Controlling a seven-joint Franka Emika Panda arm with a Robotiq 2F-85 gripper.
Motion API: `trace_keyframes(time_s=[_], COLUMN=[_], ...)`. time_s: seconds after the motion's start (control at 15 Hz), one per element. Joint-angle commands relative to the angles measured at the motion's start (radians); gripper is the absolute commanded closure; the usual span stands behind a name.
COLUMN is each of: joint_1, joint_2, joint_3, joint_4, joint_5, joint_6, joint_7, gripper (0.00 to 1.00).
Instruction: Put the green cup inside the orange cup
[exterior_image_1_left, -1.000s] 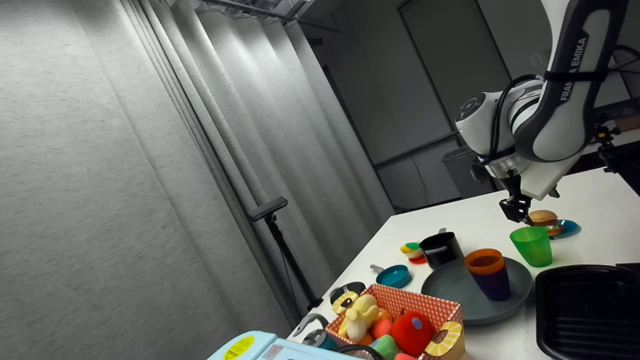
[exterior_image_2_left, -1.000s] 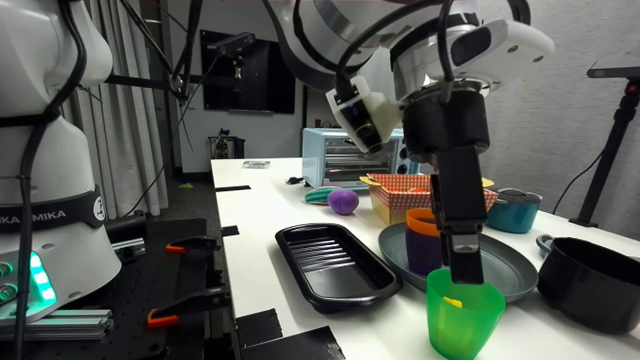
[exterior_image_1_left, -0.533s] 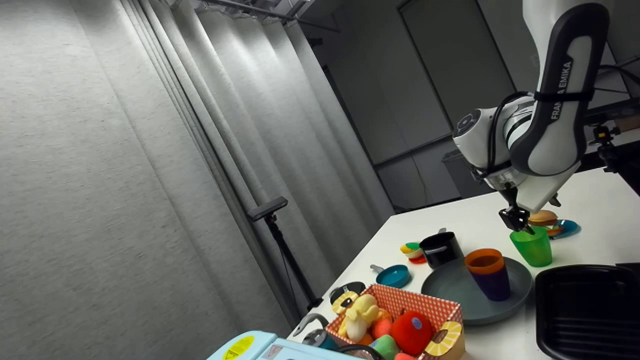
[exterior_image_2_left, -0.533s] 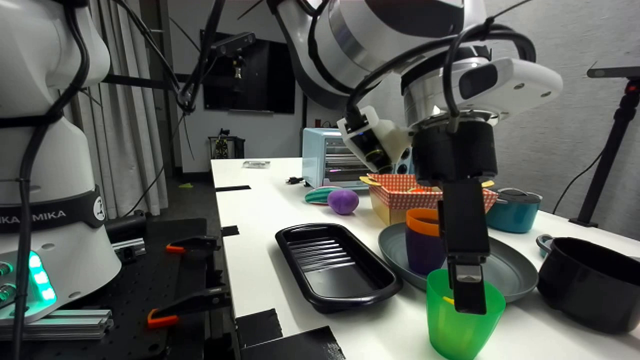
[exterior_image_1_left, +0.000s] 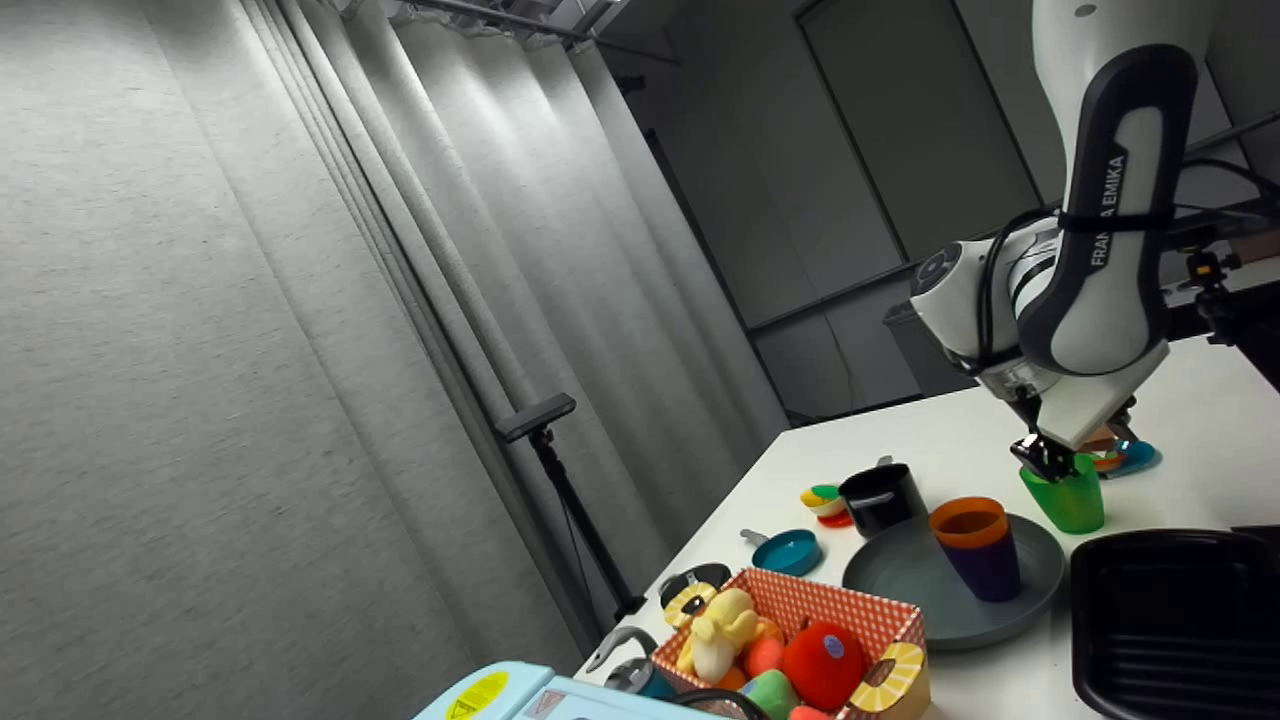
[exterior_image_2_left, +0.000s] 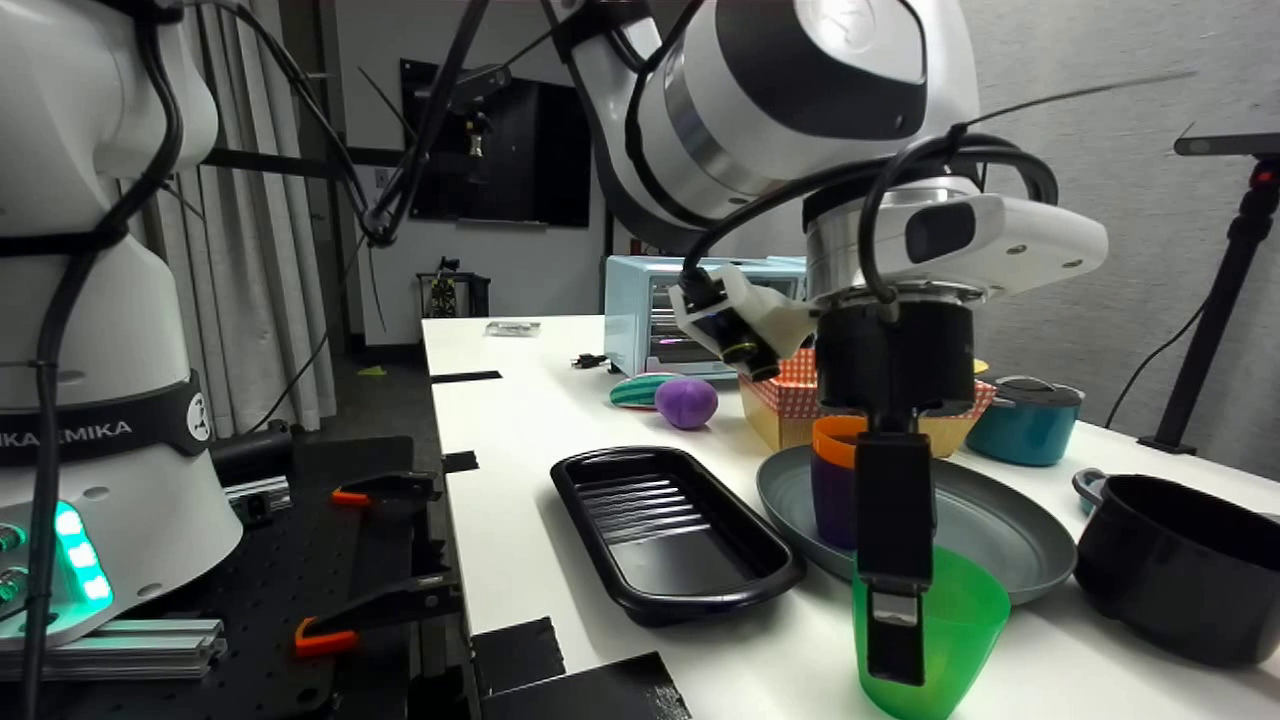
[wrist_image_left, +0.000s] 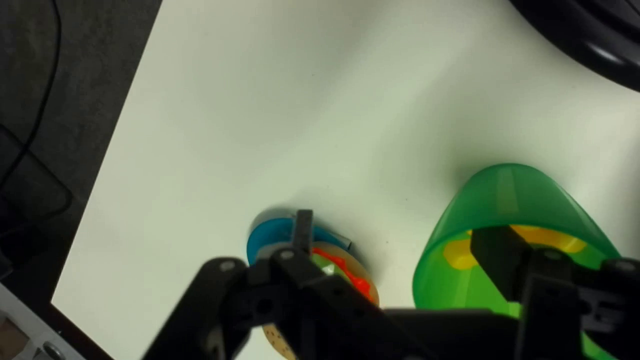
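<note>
The green cup (exterior_image_1_left: 1072, 508) stands upright on the white table beside the grey plate. It also shows in an exterior view (exterior_image_2_left: 968, 640) and in the wrist view (wrist_image_left: 507, 195), with something yellow seen in it. The orange cup (exterior_image_1_left: 968, 520) sits nested in a purple cup on the grey plate; only its orange upper part shows, here too (exterior_image_2_left: 838, 440). It is out of the wrist view. My gripper (wrist_image_left: 398, 242) is open over the green cup's rim. In the wrist view one finger reaches into the cup's mouth and the other is outside it, on the toy burger's side.
The toy burger (wrist_image_left: 345, 265) on a blue dish lies close to the green cup. A black tray (exterior_image_2_left: 600, 560), the grey plate (exterior_image_2_left: 1040, 545) and a black pot (exterior_image_2_left: 1180, 580) stand around it. A checkered basket of toys (exterior_image_1_left: 830, 605) is farther off.
My gripper has come down to the green cup, its fingers now below the rim, and has turned slightly. The cups have not moved.
</note>
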Motion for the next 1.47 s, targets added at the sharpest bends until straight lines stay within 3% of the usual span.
trace_keyframes(time_s=[0.0,0.33,0.47,0.87,1.4], joint_1=[0.035,0.053,0.063,0.102,0.097], joint_2=[0.023,0.020,0.014,-0.053,-0.130], joint_3=[-0.033,-0.052,-0.066,-0.102,-0.072], joint_4=[0.013,0.016,0.017,0.017,0.023], joint_5=[0.040,0.033,0.015,-0.147,-0.217], joint_6=[0.019,0.012,0.009,0.004,0.005], joint_7=[-0.005,0.005,0.020,0.113,0.199], gripper=[0.51,0.89,0.99,0.99,0.99])
